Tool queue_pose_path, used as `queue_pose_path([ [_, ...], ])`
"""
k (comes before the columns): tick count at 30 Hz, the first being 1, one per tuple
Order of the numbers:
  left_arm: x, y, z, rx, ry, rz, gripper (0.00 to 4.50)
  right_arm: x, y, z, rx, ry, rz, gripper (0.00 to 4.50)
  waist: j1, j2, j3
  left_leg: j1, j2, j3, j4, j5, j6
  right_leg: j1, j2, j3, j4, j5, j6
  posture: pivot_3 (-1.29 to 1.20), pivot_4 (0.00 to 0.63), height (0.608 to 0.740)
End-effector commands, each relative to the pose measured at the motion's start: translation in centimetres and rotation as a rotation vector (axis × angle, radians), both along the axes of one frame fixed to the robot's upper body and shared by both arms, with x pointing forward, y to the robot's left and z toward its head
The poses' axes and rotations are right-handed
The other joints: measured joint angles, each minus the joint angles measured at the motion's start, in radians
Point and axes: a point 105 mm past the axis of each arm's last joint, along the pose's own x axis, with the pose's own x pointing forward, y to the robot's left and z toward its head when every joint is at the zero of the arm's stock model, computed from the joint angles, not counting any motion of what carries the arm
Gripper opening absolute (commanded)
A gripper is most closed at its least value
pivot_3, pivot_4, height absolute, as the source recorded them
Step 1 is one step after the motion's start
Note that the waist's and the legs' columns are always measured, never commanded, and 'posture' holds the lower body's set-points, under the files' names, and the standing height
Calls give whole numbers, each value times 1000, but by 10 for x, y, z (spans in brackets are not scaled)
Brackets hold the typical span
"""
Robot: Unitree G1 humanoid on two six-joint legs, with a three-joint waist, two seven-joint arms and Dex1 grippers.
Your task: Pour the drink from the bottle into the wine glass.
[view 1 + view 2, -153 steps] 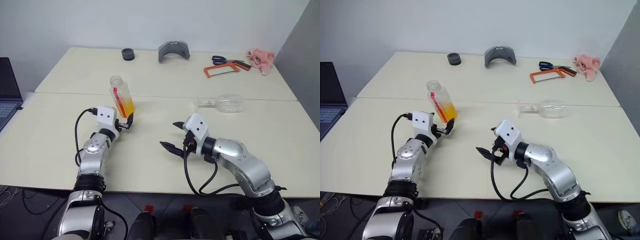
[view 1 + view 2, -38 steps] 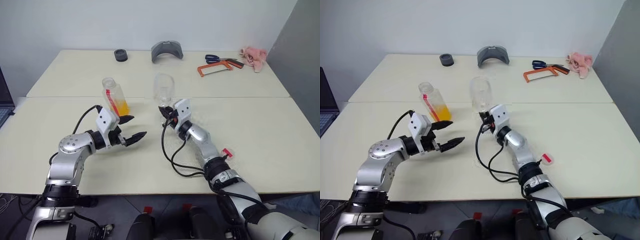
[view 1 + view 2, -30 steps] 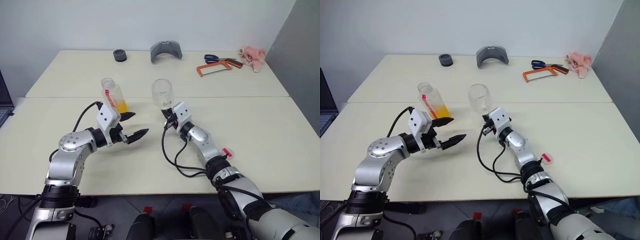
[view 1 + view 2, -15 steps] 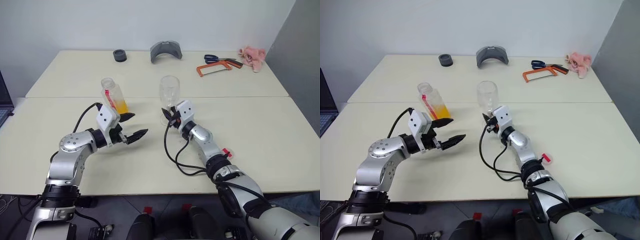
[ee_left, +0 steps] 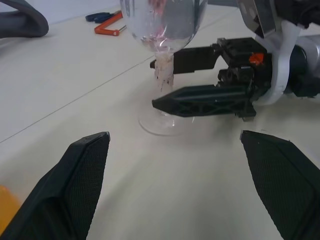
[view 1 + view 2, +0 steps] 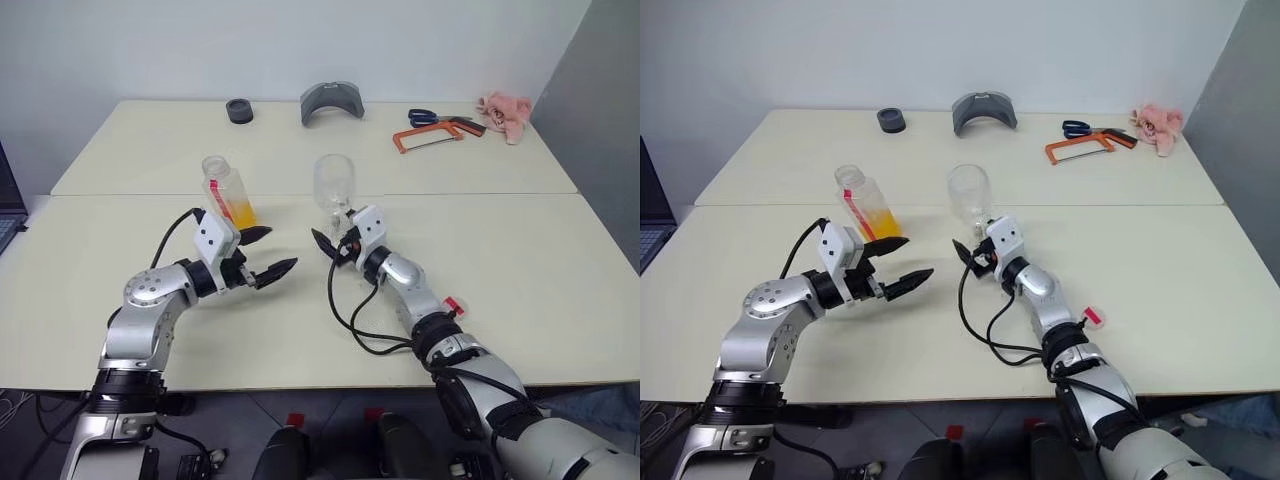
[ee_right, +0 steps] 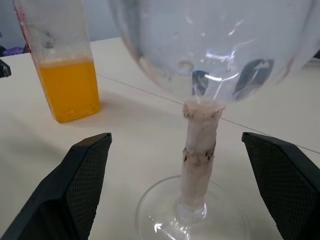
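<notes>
Item 1. Wine glass [image 6: 334, 190]: upright on the table [image 6: 520, 260], near centre, its foot on the surface and its stem wrapped in pale tape. Empty.

Item 2. Bottle [image 6: 228, 191]: at 9 o'clock from the glass, well apart from it, standing with no cap. The drink [image 7: 70, 87] fills roughly the lower half.

Item 3. Right gripper [image 6: 330, 244]: at 6 o'clock of the glass, fingers [image 5: 200, 100] spread to either side of the stem, touching nothing that can be seen. Released, grasping nothing.

Item 4. Left gripper [image 6: 268, 252]: at 5 o'clock of the bottle, near it but apart, fingers spread wide and empty.

Item 5. Far edge, 12 o'clock: black ring [image 6: 239, 109], grey curved piece [image 6: 331, 101], orange hacksaw [image 6: 433, 137], scissors [image 6: 437, 119], pink cloth [image 6: 503, 108].

Risks, as judged:
- The right fingers bracket the stem closely; a sideways pull-out could clip it and topple the glass.
- The bottle is open; a crooked or hard grasp on its soft sides could tip it or squeeze juice out.
- With the glass unheld, a bottle neck knocking the rim during pouring could overturn it.
- Pouring from too far off would spill on the table.
</notes>
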Motion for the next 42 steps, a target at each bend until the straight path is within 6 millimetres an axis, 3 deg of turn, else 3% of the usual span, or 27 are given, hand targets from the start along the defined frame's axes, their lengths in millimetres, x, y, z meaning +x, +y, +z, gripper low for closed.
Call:
queue_pose_path([
  [1,-6,1,20,-32,-66,1,4500,-3,-8,10,34,-36,6,4456,0,0,0,0,0,0,0,0,0,0,0,0,0,0,0,0,150,740],
  [11,-15,-3,35,-83,-98,32,4500,-31,-38,-11,-9,14,8,4456,3,0,0,0,0,0,0,-1,2,0,0,0,0,0,0,0,150,740],
  [15,-18,-1,37,-101,-96,54,4500,-50,-45,-18,-80,20,48,4456,5,0,0,0,0,0,0,-1,2,0,0,0,0,0,0,0,150,740],
  [18,-22,5,27,-102,-76,104,4500,-76,-48,-18,-147,24,143,4456,9,0,0,0,0,0,0,-1,3,0,0,0,-1,0,0,0,150,740],
  [29,-19,59,-19,-70,-51,464,4500,-135,-52,22,-234,-33,326,4456,30,-1,0,0,0,-1,0,-2,3,2,0,-1,-2,0,0,0,150,740],
  [34,-8,73,-15,-101,-78,554,4500,-147,-47,39,-221,-43,358,4456,44,-2,0,0,0,-2,1,-2,3,2,0,-2,-2,0,0,0,150,740],
  [42,19,74,2,-110,-111,549,4500,-155,-37,62,-197,-77,397,4456,51,-2,0,0,0,-2,1,-1,3,2,0,-3,-2,0,0,0,150,740],
])
